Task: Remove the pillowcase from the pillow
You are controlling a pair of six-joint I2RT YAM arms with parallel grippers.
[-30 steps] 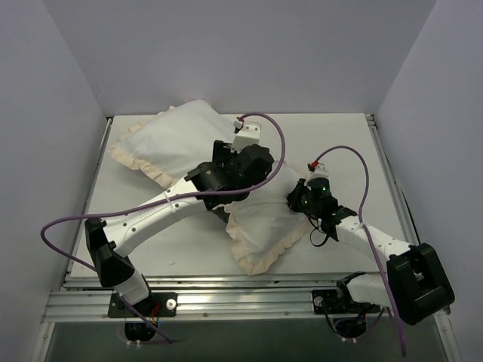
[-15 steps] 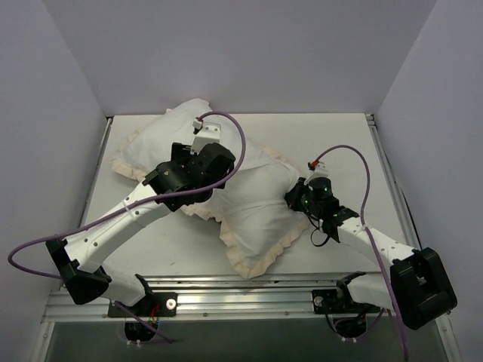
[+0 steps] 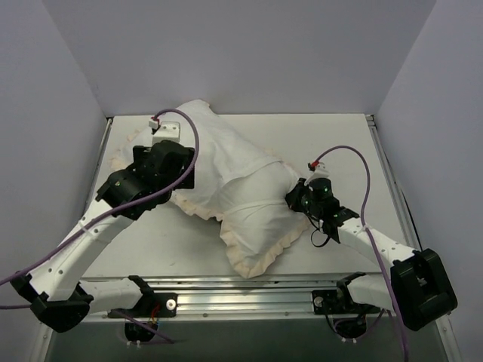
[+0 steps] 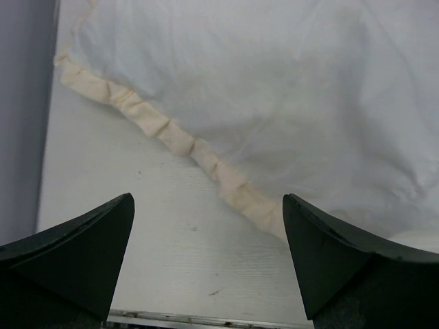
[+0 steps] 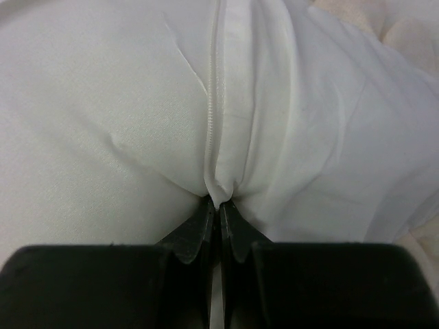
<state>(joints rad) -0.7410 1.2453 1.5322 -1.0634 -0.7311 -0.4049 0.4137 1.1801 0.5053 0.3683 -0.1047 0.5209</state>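
Inside-out and sprawling, the pillowcase [image 3: 226,170] lay diagonally across the table [image 3: 343,151], running from the back-left corner down toward the near middle. Its white reverse faced up and its cream frill [image 4: 175,137] trailed along the left and near edges. Its middle swelled plumply, but the pillow could not be told apart from all that white cloth.

The right gripper [image 5: 218,204] was pinched tight on a fold of the cover right beside a zipper seam [image 5: 209,116], at the fabric's right-hand side, with its fingers pressed together. Its black body filled the bottom of its own wrist view.

Over on the left, the left gripper [image 4: 207,200] hung with its fingers spread wide and nothing between them. It hovered above bare tabletop just beside the frill. From above, that arm's bulky wrist [image 3: 155,170] hid the cover's left portion.

A purple cable [image 3: 364,177] looped over the right arm. Grey walls [image 3: 241,53] boxed in three sides, and a metal rail [image 3: 241,300] ran along the front.
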